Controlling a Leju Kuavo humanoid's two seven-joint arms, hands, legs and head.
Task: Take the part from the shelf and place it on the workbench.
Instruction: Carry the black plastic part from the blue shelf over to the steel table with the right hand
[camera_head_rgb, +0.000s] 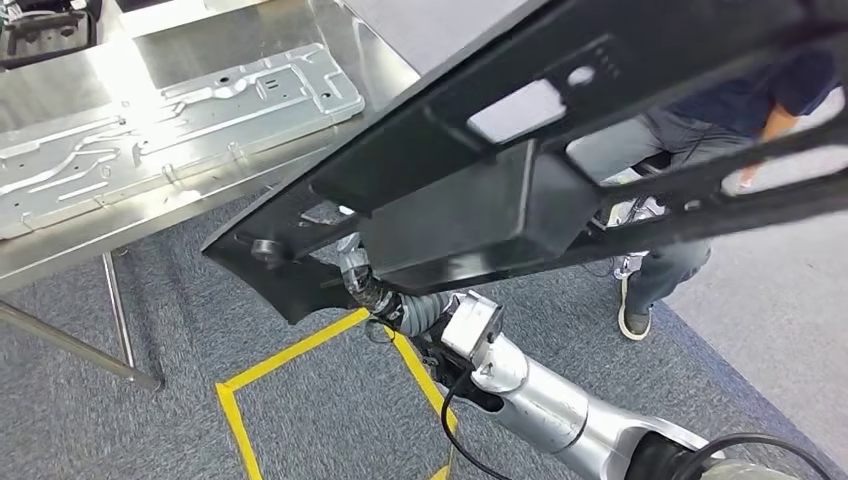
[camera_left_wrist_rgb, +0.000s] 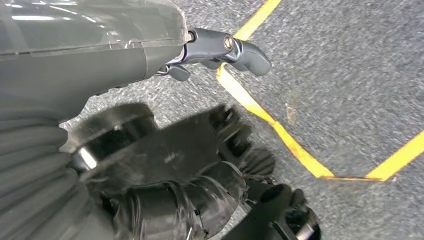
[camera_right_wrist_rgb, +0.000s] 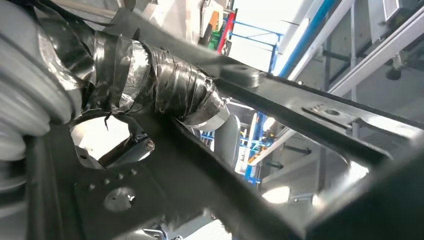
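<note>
Under the part, near-centre: right hand (camera_head_rgb: 362, 283) reaches up from below, taped fingers (camera_right_wrist_rgb: 165, 90) wrapped over one of the part's bars; it grips the part.
Left hand: left hand (camera_left_wrist_rgb: 165, 200) in its wrist view, hanging over grey carpet (camera_left_wrist_rgb: 350, 75) with yellow floor tape (camera_left_wrist_rgb: 280, 135); thumb (camera_left_wrist_rgb: 225, 47) stuck out, dark fingers curled in, nothing plainly in them. Can't tell for certain whether it's closed.
Part: black frame part (camera_head_rgb: 520, 180), long, with cut-outs and cross bars, held up in the air, running from near-left to far-right across the head view, tilted. Not touching the bench.
Workbench: steel workbench (camera_head_rgb: 250, 25) at far left, a stamped silver panel (camera_head_rgb: 170, 130) already lying on it.
Person: person (camera_head_rgb: 690, 130) sitting far right, behind the frame.
Handling (my read): stiff, probably fairly light for its span but long, so it'll lever hard on a one-hand grip. Smooth painted bars look slippery. Best held on a cross bar near the middle, second hand under the low end.
</note>
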